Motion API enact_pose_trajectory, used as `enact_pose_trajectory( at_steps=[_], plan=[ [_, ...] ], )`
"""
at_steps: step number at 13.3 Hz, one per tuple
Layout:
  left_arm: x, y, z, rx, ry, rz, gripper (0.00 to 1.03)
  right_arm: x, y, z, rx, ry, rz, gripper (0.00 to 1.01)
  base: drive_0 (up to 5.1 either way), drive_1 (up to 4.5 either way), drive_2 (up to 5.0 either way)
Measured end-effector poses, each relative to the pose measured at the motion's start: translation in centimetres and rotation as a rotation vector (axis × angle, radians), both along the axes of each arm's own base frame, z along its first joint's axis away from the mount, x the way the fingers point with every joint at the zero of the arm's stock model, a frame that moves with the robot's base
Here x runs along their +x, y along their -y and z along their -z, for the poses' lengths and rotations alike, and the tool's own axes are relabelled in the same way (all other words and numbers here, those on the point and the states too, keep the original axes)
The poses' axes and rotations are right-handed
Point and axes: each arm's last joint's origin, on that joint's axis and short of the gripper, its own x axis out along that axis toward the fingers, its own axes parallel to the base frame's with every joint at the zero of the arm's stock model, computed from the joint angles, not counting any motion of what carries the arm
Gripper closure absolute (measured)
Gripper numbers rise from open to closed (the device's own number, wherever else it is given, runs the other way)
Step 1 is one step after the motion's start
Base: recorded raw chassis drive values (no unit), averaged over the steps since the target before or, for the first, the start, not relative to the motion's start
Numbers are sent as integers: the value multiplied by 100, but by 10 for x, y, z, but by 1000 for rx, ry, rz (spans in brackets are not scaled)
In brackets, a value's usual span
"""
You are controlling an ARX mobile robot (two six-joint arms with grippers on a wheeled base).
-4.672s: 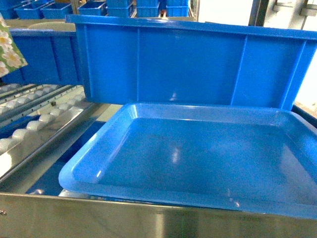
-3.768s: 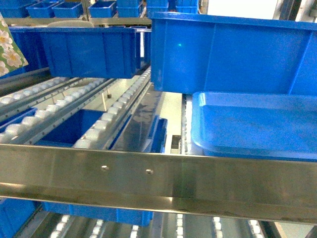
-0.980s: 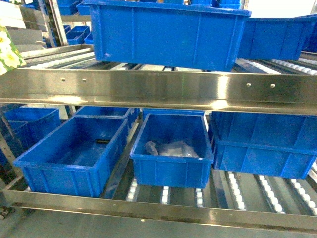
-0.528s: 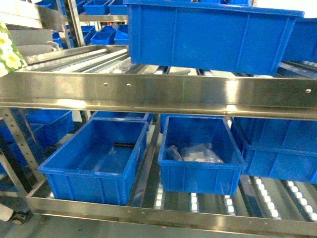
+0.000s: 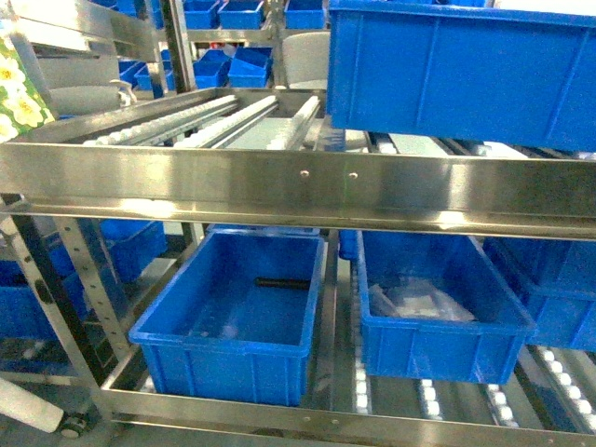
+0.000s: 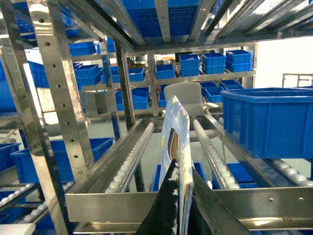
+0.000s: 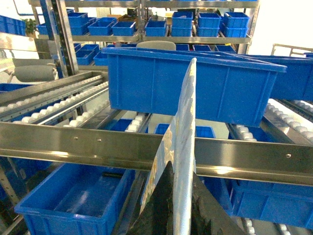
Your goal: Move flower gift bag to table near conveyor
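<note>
- Since half a second ago, the conveyor (image 5: 298, 186) has slid rightward in the head view. Its front steel rail sits lower in the picture, and the two lower bins have shifted right with it.
- The corner of the flower gift bag (image 5: 17, 88) shows at the same spot on the left edge of the head view as before.
- Left wrist view: the left pincer (image 6: 180, 208) is clamped on the bottom of the flower gift bag (image 6: 177, 132). One dark finger (image 6: 164, 205) presses each face.
- The bag stands upright and edge-on between the fingers, rising above them. Its handle hole faces left.
- We see the bag in the air in front of the conveyor's front rail (image 6: 146, 205), not touching it. Roller tracks slope away behind it.
- Right wrist view: the right pincer (image 7: 177, 205) is closed on a thin pale sheet (image 7: 185, 137), also held upright and edge-on.
- We cannot tell what this sheet is, since only its narrow edge and a sliver of printed face show.
- Head view: a large blue bin (image 5: 466, 65) sits on the upper tracks at right.
- Below, the left lower bin (image 5: 233, 358) holds a short dark object (image 5: 284, 281). The right lower bin (image 5: 438, 349) holds a clear plastic packet (image 5: 419, 303).
- Hidden or cut off: the head view shows only a corner of the bag, white-yellow flowers on green, and neither pincer.
- In both wrist views the frame cuts off the lower parts of the fingers.
- The bag's printed face is not readable from the left wrist camera.
</note>
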Motion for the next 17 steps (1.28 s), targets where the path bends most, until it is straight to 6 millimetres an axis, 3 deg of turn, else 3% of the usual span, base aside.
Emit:
enact_pose_trajectory(
  at_steps=[8,17],
  plan=[
    [0,0,0,0,-3,0,101,0,0,0,0,1,0,98,-479,353,134],
    [0,0,0,0,-3,-1,101,0,0,0,0,2,0,98,-463,147,345]
  ],
)
